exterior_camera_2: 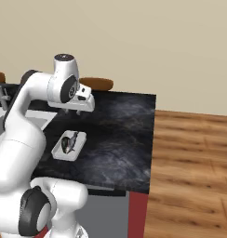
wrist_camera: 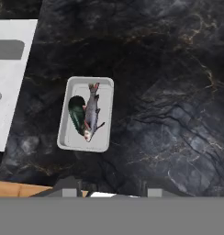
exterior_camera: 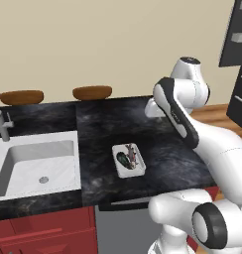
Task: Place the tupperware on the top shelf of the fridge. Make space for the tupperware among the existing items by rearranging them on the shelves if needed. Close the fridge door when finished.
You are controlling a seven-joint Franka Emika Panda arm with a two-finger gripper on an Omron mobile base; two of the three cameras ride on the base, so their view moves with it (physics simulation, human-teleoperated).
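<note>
Nearest the base, the tupperware [exterior_camera: 129, 159] sits flat on the dark marble desk [exterior_camera: 167, 158], close to its front edge and a bit right of the white sink [exterior_camera: 36, 166]. Nothing's touching it. Inside is a dark green lump and a greyish, pink-tinged fish-looking piece, kinda hard to make out. The end effector [exterior_camera_2: 79, 108] hangs high above the tub, well clear of it. Its fingers are spread: the arm's elbow covers most of it from the left, but the tips are well apart in the hand view. Far back, two brown stools [exterior_camera: 92, 92] poke over the desk's edge, mostly hidden. A dark cabinet [exterior_camera: 237, 34] is cut off at the upper right.
</note>
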